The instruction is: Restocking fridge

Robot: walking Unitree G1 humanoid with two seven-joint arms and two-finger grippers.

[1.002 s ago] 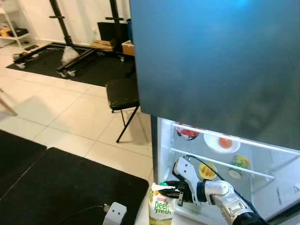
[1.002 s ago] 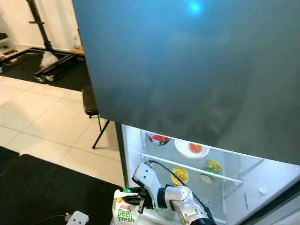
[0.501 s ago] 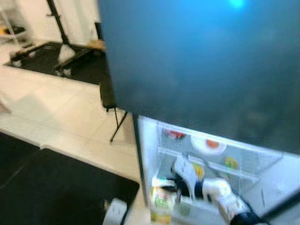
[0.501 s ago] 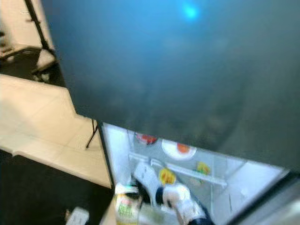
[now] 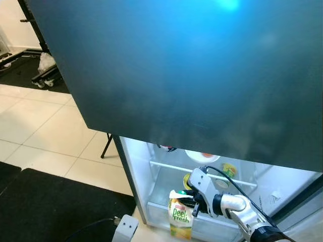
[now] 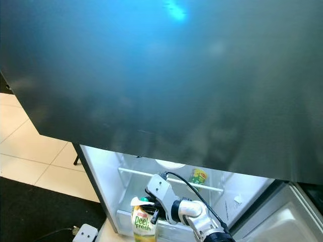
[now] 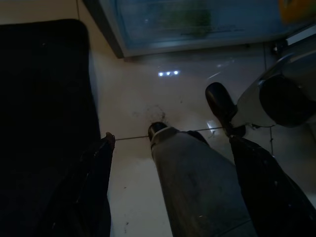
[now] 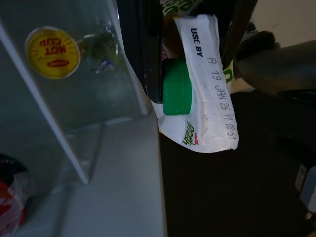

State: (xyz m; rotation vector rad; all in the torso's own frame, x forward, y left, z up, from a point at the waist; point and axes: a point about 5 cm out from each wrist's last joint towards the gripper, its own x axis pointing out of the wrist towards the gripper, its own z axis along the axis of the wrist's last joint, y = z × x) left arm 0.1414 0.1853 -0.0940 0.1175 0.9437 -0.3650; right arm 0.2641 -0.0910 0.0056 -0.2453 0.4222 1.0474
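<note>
- Right claw [image 5: 191,206] pinches the top of the juice carton [image 5: 180,220], fingers either side of its green cap [image 8: 176,87].
- Carton hangs upright at the front edge of the open fridge [image 5: 139,191] lower compartment, just right of the left wall.
- Glass shelf [image 5: 202,172] above carries a white bowl [image 5: 201,157] and cups; open room lies beneath it.
- Left claw [image 7: 168,148] hangs idle over the tiled floor [image 7: 143,89], fingers spread.

Juice carton [image 8: 200,84]: top seam stamped "USE BY", "A 19 JAN 26" plus more digits, unclear; green "Peel Fresh" logo on front [image 5: 180,217]. Beside carton, inside fridge, cup [image 8: 53,52]: yellow lid, red "HOT CUP".
</note>
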